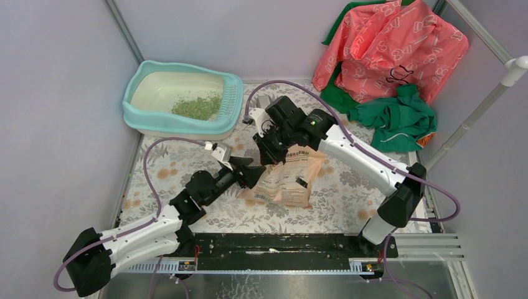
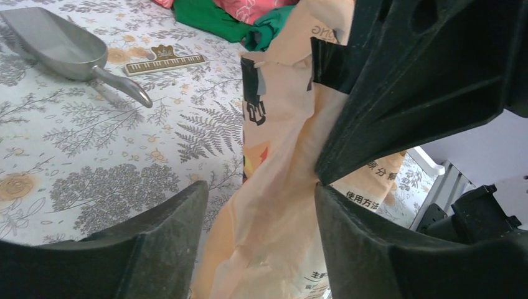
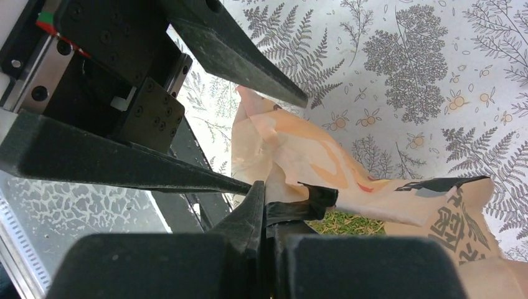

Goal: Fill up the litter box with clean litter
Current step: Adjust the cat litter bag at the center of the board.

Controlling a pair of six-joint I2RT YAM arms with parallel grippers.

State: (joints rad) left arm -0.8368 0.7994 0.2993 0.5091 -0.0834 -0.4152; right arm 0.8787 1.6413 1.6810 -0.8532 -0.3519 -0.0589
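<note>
The turquoise litter box stands at the back left, and a patch of green clean litter lies in its cream pan. A pale orange printed bag slumps on the floral mat at mid-table. My right gripper is shut on the black taped strip at the bag's mouth, where more green litter shows inside. My left gripper is open, its fingers either side of the bag's crumpled side. In the top view the left gripper and right gripper meet at the bag's upper left.
A grey metal scoop and a small piano-key card lie on the mat beyond the bag. A pink printed cloth and a green cloth are heaped at the back right. A white pole slants along the right side.
</note>
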